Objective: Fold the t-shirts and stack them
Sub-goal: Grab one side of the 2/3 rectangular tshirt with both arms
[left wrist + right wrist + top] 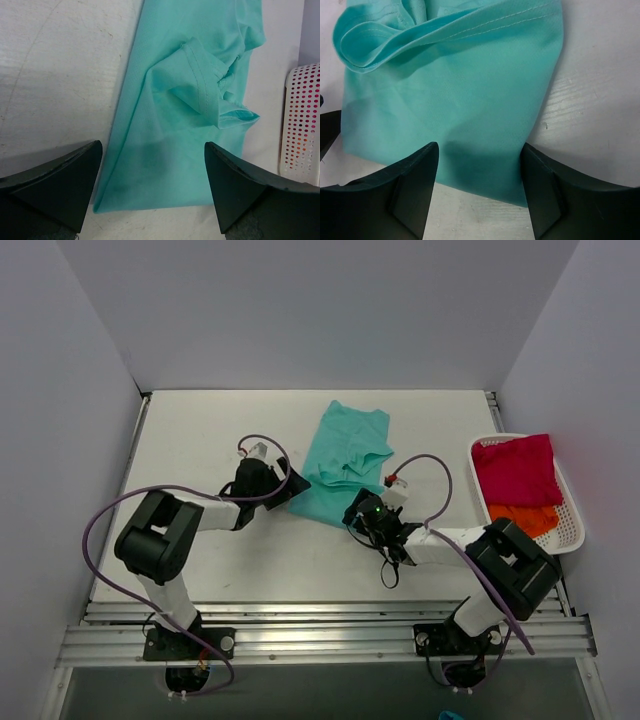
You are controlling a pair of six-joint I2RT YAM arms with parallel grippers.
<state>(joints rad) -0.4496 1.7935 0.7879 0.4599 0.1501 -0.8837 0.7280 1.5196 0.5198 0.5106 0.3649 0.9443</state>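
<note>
Folding the teal shirt [345,460], spread mid-table. Left gripper [152,147] wide open over its near left corner; right gripper [479,147] open too, astride the near right edge, nothing pinched yet. Next: close on both corners, lift, carry far. Pink shirt [515,468] and orange shirt [525,518] at right, in the basket [575,532].

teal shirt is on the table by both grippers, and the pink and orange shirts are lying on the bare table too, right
Not quite. The pink shirt and orange shirt are in the white basket, not on the bare table; the top external view shows it. The teal shirt does lie on the table by the left gripper and right gripper.
</note>
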